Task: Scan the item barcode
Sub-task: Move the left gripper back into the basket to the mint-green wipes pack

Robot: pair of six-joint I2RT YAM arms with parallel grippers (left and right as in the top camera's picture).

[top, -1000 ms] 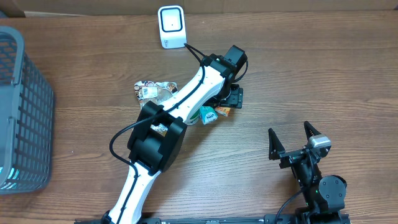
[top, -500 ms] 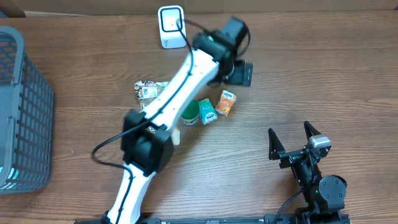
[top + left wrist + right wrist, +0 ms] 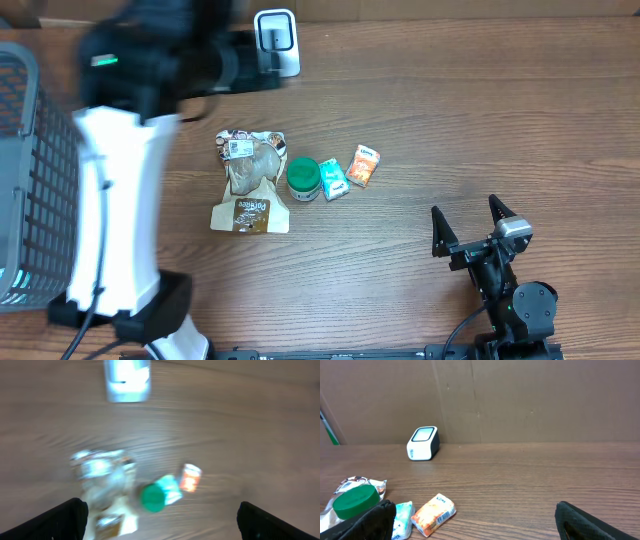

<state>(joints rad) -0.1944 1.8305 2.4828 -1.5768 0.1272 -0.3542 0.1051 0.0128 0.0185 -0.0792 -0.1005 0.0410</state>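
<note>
Basket (image 3: 45, 170), grey mesh, at the left edge of the desk (image 3: 520, 100) in the overhead view; it is cut by the frame and partly covered by the blurred white left arm (image 3: 115, 200), so its contents cannot be told. White scanner (image 3: 275, 42) upright at the far edge. Mid-desk cluster, lying loose, in no container: clear-and-brown pouch (image 3: 250, 182); green-capped jar (image 3: 303, 177) against the pouch's right side, contents hidden under the cap; teal packet (image 3: 334, 180) just beside the jar; orange packet (image 3: 363, 166) just beside the teal one. Right claw (image 3: 465, 208) at lower right, well apart from the cluster, jaws spread, nothing between them. Left wrist view, heavily blurred: left claw (image 3: 161, 510), dark fingertips at the two lower corners, wide apart, holding nothing; scanner, pouch, jar and both packets lie on the desk beyond it, none touched. Only this view settles that claw's state. Right wrist view, sharp and low: a barcode on the orange packet's near face, too small to make out from overhead, and the upright face of a brown cardboard wall (image 3: 520, 400) behind the desk; basket outside this frame.
</note>
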